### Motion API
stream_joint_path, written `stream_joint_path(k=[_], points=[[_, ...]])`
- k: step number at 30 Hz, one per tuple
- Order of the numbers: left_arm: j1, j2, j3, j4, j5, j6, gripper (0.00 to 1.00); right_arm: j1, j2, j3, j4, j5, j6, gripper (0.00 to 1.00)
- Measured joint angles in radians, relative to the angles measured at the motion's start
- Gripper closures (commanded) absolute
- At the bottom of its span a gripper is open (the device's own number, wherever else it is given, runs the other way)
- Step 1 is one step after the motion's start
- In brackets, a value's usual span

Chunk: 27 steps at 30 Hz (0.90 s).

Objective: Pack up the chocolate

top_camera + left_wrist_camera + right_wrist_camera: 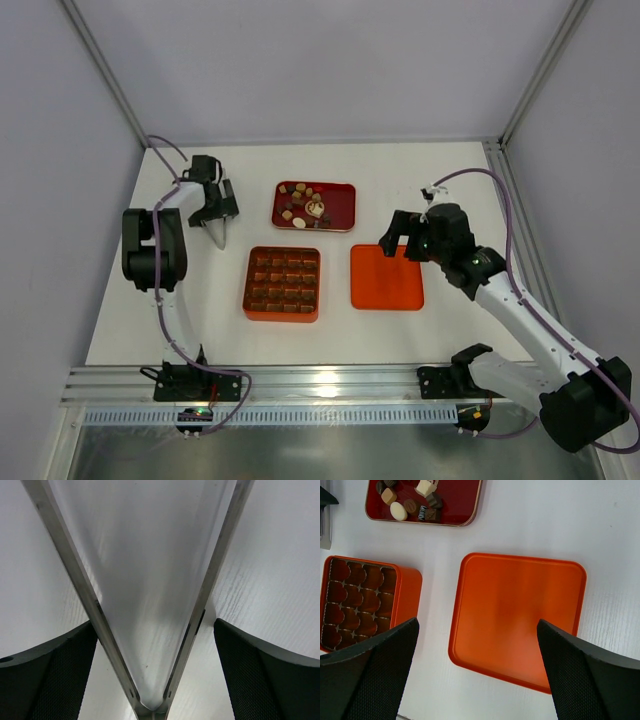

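Observation:
The chocolates [303, 207] are small brown, dark and cream pieces lying in a dark red tray [340, 200] at the back middle of the table. They also show at the top left of the right wrist view [412, 505]. The orange grid box [283, 283] stands in front of the tray, with its compartments showing in the right wrist view [362, 602]. My left gripper [218, 232] is open and empty, left of the tray. My right gripper [398, 243] is open and empty, above the back edge of the flat orange lid [386, 276].
The lid [517, 615] lies flat, right of the box, below my right fingers [370, 675]. The left wrist view shows only white surface and a V-shaped metal piece between its fingers [270, 675]. Enclosure walls stand at the back and sides.

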Motion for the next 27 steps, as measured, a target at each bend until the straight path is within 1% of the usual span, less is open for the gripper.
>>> stream_joint_path(k=[4,18,27], points=[[-0.01,0.002,0.001,0.006,-0.003,-0.001,0.1,0.001,-0.01,-0.011,0.004,0.0,0.001,0.0],[-0.01,0.015,0.021,-0.005,-0.032,-0.032,0.1,0.002,-0.013,-0.047,0.026,-0.044,0.016,0.0],[-0.009,0.041,0.062,-0.023,-0.033,-0.04,0.16,0.003,-0.011,-0.052,0.033,-0.048,0.019,0.0]])
